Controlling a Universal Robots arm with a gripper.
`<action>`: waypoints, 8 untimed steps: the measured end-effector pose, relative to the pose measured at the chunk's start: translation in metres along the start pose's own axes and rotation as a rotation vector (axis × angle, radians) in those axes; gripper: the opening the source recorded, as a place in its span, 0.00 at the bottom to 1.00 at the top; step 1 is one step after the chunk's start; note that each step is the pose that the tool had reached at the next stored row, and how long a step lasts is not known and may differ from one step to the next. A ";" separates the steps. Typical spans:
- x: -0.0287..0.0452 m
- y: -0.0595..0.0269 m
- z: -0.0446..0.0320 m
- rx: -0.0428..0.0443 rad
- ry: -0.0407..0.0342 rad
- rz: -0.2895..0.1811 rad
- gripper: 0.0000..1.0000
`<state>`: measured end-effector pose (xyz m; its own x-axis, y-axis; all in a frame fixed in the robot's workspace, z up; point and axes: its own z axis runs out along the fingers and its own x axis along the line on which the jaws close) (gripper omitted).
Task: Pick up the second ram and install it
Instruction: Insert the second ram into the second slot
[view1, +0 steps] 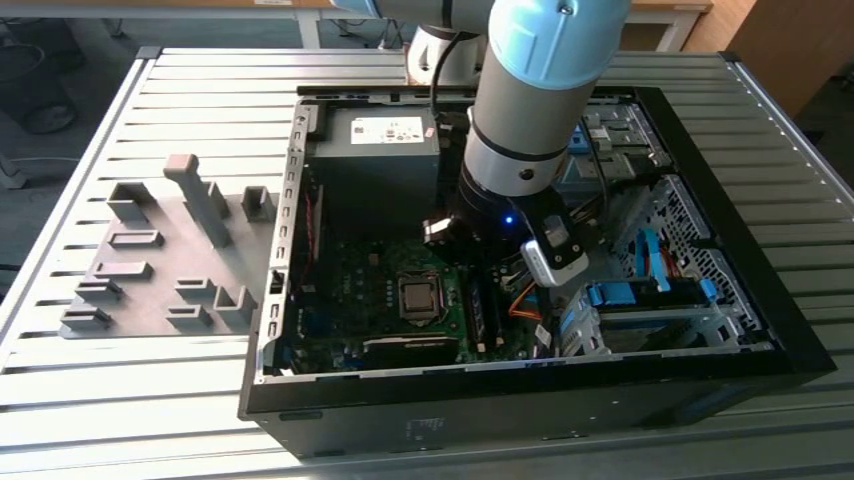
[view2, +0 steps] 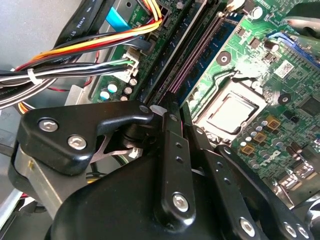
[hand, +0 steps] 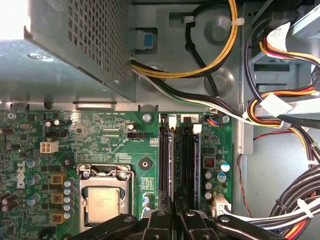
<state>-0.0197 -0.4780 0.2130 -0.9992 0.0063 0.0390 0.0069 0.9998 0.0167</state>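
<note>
Hovering beside the CPU socket (hand: 102, 202), the gripper (hand: 172, 217) has its fingers drawn together on the second ram (hand: 172, 165), seated edge-down in its slot; thin, rigid, fragile, best pinched along the top edge.

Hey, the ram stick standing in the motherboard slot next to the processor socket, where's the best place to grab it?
The ram stick stands on edge among the narrow memory slots, so probably only its long upper edge is free. Come straight down from above and pinch its two flat faces near mid-length.
</note>
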 end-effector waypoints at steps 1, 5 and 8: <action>0.0000 0.0000 0.0001 -0.0004 0.0000 0.000 0.14; 0.0000 0.0000 0.0011 -0.0026 0.0000 0.000 0.14; -0.0001 0.0000 0.0024 -0.0027 0.0000 0.000 0.14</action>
<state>-0.0197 -0.4780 0.2106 -0.9992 0.0061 0.0390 0.0068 0.9998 0.0193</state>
